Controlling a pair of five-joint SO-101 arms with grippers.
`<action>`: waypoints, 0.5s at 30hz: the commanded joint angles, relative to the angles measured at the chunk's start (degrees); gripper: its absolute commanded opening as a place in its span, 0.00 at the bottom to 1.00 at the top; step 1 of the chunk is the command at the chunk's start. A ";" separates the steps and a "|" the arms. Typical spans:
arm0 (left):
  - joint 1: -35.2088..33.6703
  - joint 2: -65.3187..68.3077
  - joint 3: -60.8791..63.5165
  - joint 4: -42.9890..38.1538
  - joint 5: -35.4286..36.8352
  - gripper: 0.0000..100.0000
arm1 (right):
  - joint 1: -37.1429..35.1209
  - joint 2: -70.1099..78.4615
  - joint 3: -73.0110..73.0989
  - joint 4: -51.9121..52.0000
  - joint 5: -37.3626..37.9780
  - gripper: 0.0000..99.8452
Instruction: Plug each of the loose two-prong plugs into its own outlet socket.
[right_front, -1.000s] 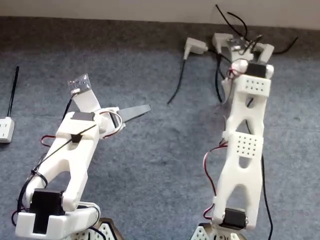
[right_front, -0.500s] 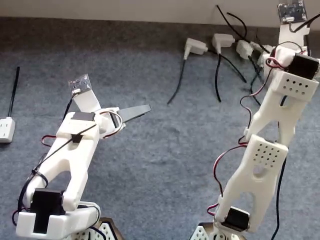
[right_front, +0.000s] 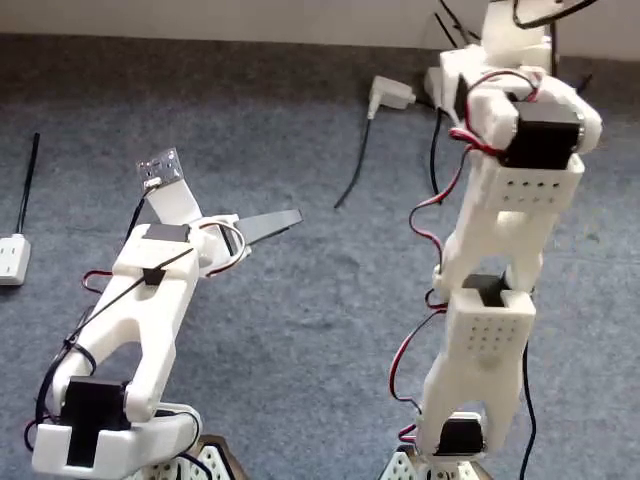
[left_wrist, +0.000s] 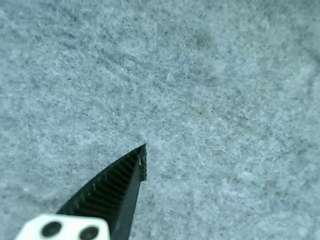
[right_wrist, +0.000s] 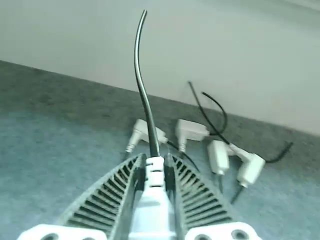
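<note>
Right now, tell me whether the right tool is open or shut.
Shut on a white plug: the right tool presses it from both sides, its black cord rising out.

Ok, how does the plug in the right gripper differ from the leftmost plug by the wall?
The held plug is clamped in the right gripper, raised; the leftmost plug lies loose on the carpet. The held plug's cord arcs up into the air; the leftmost plug's cord trails along the carpet. Both are white with black cords.
</note>
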 joint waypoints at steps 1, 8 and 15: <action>-2.24 -1.63 -0.57 -0.79 0.00 0.70 | -11.03 -3.56 -4.79 2.24 -2.99 0.05; -24.75 -2.07 -1.80 2.46 0.00 0.70 | -24.66 0.40 -4.62 2.33 -9.49 0.05; -55.69 -1.63 -6.99 3.78 -0.26 0.70 | -33.01 12.88 -4.79 2.24 -16.00 0.05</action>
